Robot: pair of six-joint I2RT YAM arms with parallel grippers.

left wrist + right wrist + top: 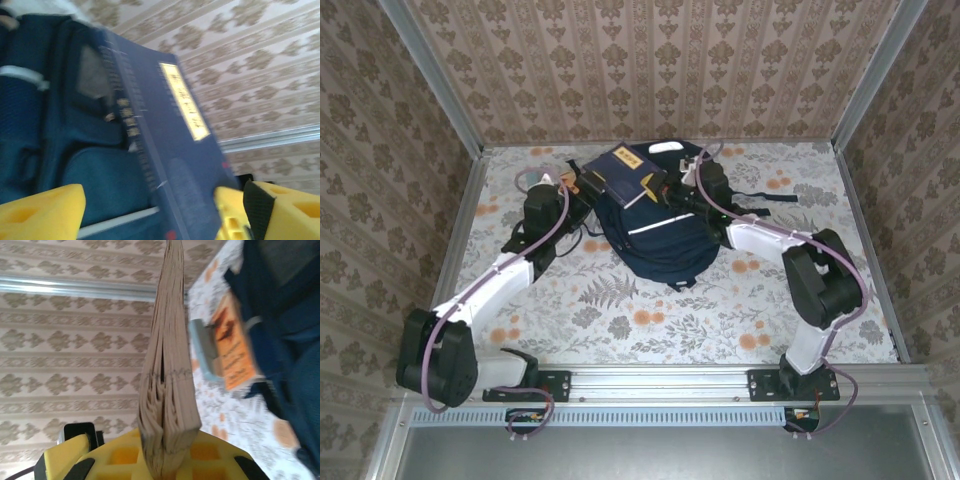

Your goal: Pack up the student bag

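The student bag (665,235), a limp navy fabric backpack with white stripes, is seen lying flat, under and just ahead of both sets of jaws, its length running away from the arm bases. A stiff navy book (620,175) with a yellow label is held over it. Its paper edge is clamped in the right gripper (165,462), and its long axis projects straight out from those jaws. The left gripper (150,215) is spread wide, the cover passing between its yellow fingers. The right arm is judged better placed for the insertion.
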